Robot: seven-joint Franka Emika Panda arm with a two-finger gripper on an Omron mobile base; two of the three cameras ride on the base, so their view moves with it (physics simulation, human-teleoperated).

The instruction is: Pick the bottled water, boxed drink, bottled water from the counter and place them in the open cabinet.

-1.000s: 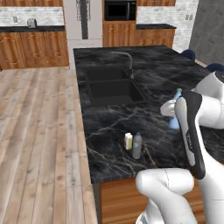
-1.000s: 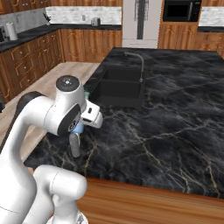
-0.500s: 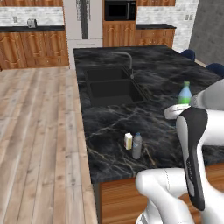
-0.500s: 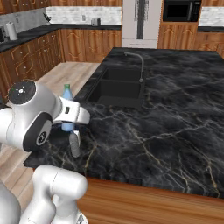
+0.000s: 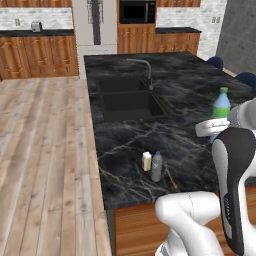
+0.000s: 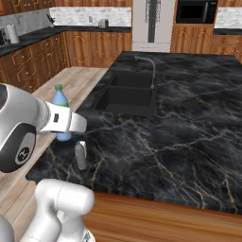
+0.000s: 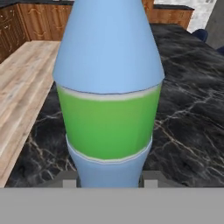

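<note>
Blue bottled water (image 7: 109, 100): upright, clenched in tool (image 7: 109, 183), above worktop (image 5: 185, 90). Grey bottled water (image 5: 156, 166) and boxed drink (image 5: 146, 161): near worktop's front edge, close together.

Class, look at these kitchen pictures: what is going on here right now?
A white robot arm holds the blue bottled water with the green cap, its gripper shut on the bottle's lower body, lifted above the black marble counter. The greyish clear bottle and the boxed drink stand side by side near the counter's front edge, not yet picked up. The sink basin and faucet lie further back.
</note>
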